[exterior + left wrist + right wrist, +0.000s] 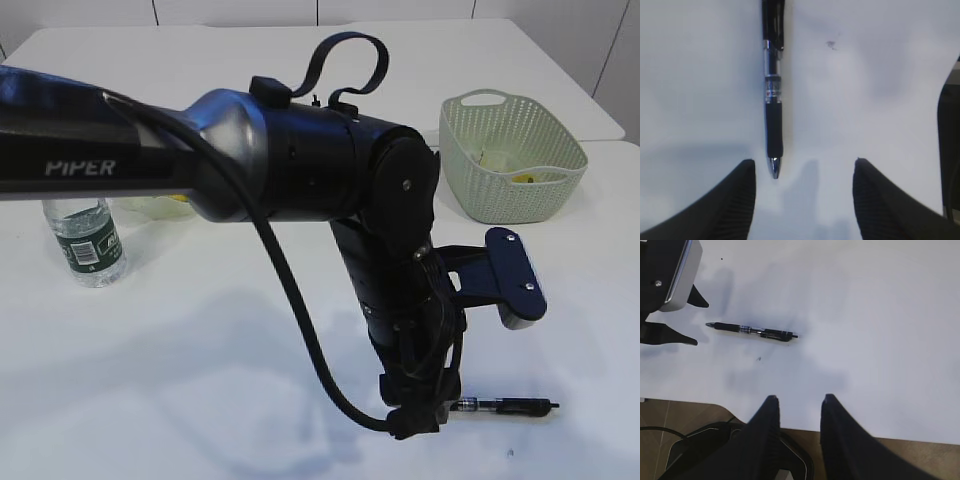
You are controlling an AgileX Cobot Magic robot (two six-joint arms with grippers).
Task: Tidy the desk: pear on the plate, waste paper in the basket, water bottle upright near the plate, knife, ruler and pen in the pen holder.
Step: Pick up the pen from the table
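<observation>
Left end effector [804, 200] stands spread, empty, above the black retractable pen [773, 100] lying flat on the white tabletop [880, 75]. Tip sits off-centre, near one finger: centre over the barrel before closing.

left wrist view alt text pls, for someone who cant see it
A black pen lies on the white table, tip pointing toward the open left gripper, closer to one finger than the other. Nothing is held.
</observation>
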